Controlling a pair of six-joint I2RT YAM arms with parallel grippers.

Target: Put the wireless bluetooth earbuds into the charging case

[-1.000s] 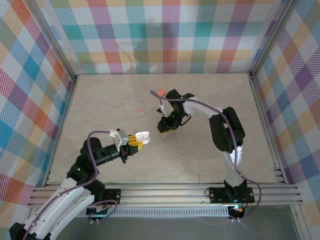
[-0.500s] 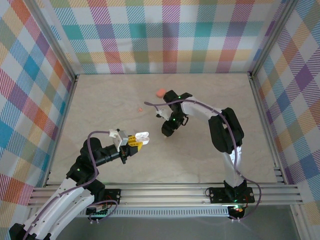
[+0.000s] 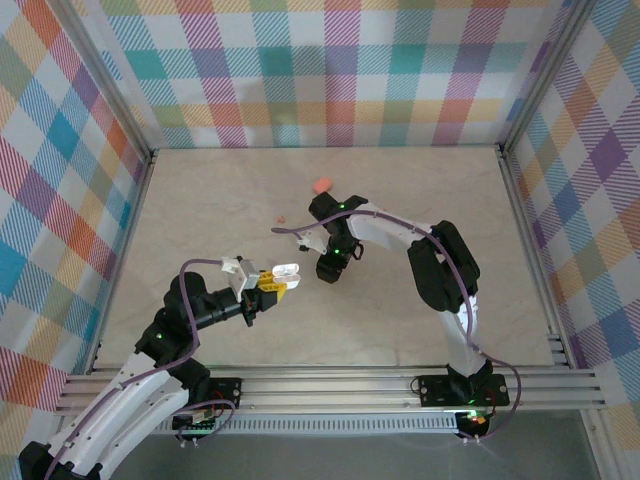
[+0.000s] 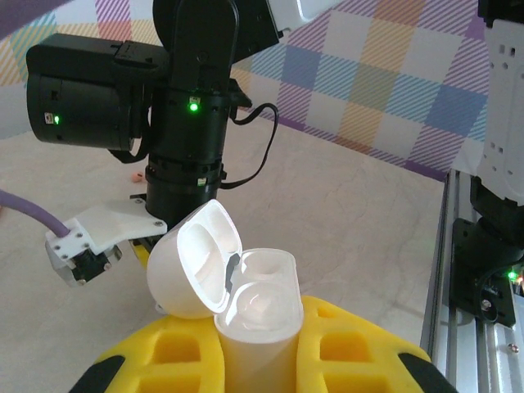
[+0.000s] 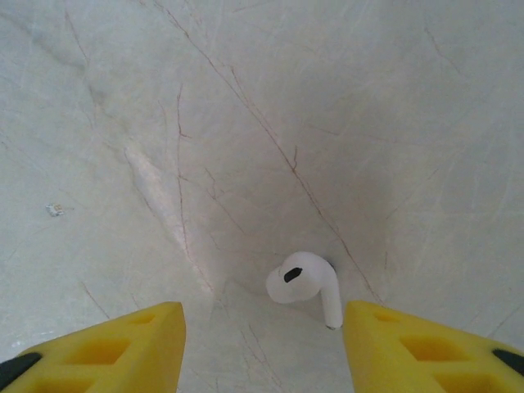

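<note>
The left gripper (image 3: 270, 286) is clamped on the white charging case (image 3: 286, 271), which stands out past its yellow fingertips with the lid swung open. From overhead this reads as a small white shape at the finger ends. The left wrist camera gives the detail: the case (image 4: 255, 315) sits upright between the yellow fingers (image 4: 348, 352), its hinged lid (image 4: 195, 260) tipped back to the left, and two hollow wells show in the body and in the lid. Beyond the case in that view, the black wrist of the right arm (image 4: 192, 106) points straight down at the table, a green light glowing on it. Just right of the held case in the overhead view, the right gripper (image 3: 328, 268) hangs low over the table surface (image 3: 220, 200). The right wrist camera shows its jaws spread apart with nothing held. Ahead of and between the two yellow fingertips (image 5: 155, 336), a white earbud (image 5: 304, 282) lies on the pale marbled table, nearer the right-hand finger and touching neither, its stem pointing toward the lower right. Farther out from the right gripper, toward the back wall, the overhead view also shows a tiny salmon-pink bud (image 3: 281, 219) and a salmon-pink case (image 3: 321, 186), set apart from each other.
</note>
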